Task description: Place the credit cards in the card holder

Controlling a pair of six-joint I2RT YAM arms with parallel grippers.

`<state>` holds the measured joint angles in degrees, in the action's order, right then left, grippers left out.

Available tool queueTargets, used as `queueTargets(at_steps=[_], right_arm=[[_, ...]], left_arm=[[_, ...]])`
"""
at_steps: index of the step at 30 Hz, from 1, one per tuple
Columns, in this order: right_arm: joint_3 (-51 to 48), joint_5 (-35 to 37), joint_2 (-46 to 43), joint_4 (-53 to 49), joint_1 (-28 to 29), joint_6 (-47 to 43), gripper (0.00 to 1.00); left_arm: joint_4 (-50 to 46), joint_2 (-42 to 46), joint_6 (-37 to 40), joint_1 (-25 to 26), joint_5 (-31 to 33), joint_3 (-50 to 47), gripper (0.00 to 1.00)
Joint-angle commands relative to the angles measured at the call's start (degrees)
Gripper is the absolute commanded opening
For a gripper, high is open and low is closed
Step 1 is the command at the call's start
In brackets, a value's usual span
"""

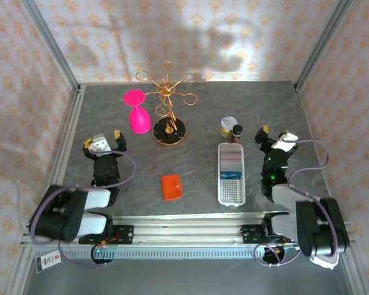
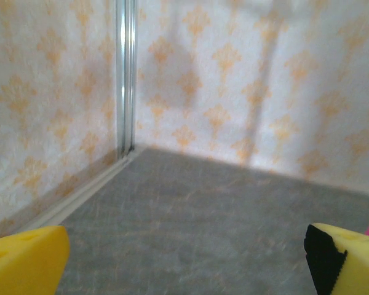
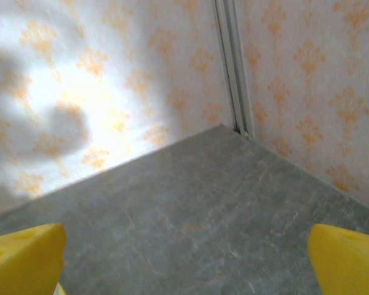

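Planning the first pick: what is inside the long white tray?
The white tray holds credit cards in its far half, pale ones then teal; its near slots look bare. How many cards there are, and anything beneath them, is covered.

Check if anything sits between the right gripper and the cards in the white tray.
Nothing visible does. The open right gripper is beside the white tray holding the credit cards, with bare table between. The jar stands behind the tray, off that path.
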<state>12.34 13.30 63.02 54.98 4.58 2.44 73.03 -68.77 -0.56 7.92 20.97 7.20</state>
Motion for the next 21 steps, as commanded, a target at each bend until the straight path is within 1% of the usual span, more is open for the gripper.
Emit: queueTargets(at_steps=[1,2,3,4,6,7,8,10,11,12,14,15,16,18,19,21], right_arm=[[1.1,0.5,-8.5,-11.4,0.3,5.2,1.0],[1.3,0.5,-10.9,-14.0,0.1,7.2,1.0],[2.1,1.5,-13.4,-18.6,0.0,11.2,1.0],[3.1,4.1,-15.7,-24.3,-0.2,16.6,1.0],[5.6,8.1,-19.0,-36.6,-0.6,27.4,1.0],[6.2,7.7,-20.7,-39.8,-0.9,28.9,1.0],[6.4,4.9,-22.0,-41.2,-1.1,27.8,1.0],[7.1,-6.1,-24.5,-43.4,-1.1,22.2,1.0],[7.4,-9.9,-25.3,-44.5,-1.1,21.8,1.0],[7.9,-11.9,-26.0,-46.4,-1.2,23.5,1.0],[8.9,-12.6,-26.8,-51.0,-1.2,28.6,1.0],[9.7,-12.3,-27.1,-52.9,-1.2,29.8,1.0],[10.4,-13.1,-27.2,-54.0,-1.2,30.0,1.0],[11.8,-14.2,-27.3,-56.8,-1.2,31.4,1.0],[12.4,-14.5,-27.3,-57.8,-1.2,32.2,1.0],[13.1,-17.4,-27.8,-58.8,-1.1,32.3,1.0]], left_arm=[[-18.2,13.9,-7.9,0.3,3.3,2.5,0.99],[-22.6,17.6,-13.1,0.3,5.0,3.3,0.99],[-27.1,21.6,-19.3,0.2,7.2,3.8,0.99],[-30.0,25.1,-22.6,0.0,6.8,4.0,0.99],[-35.4,30.9,-30.7,-0.4,5.0,3.9,0.99],[-37.1,33.2,-34.1,-0.6,2.5,3.7,0.99],[-38.8,34.7,-37.4,-1.0,-0.4,3.7,0.99],[-43.4,36.7,-39.8,-1.3,-8.9,4.4,0.99],[-46.3,37.2,-40.4,-1.3,-11.9,5.0,0.99],[-49.5,37.5,-40.8,-1.4,-14.2,6.0,0.99],[-56.8,38.1,-41.7,-1.6,-17.0,7.9,1.0],[-58.2,38.3,-42.0,-1.7,-18.1,8.0,1.0],[-57.6,38.5,-41.8,-1.8,-19.5,7.5,0.99],[-54.9,39.1,-42.8,-2.5,-25.6,6.2,0.99],[-54.1,39.2,-44.2,-2.5,-27.4,5.7,0.99],[-53.6,39.0,-49.5,-2.6,-29.5,4.8,0.99]])
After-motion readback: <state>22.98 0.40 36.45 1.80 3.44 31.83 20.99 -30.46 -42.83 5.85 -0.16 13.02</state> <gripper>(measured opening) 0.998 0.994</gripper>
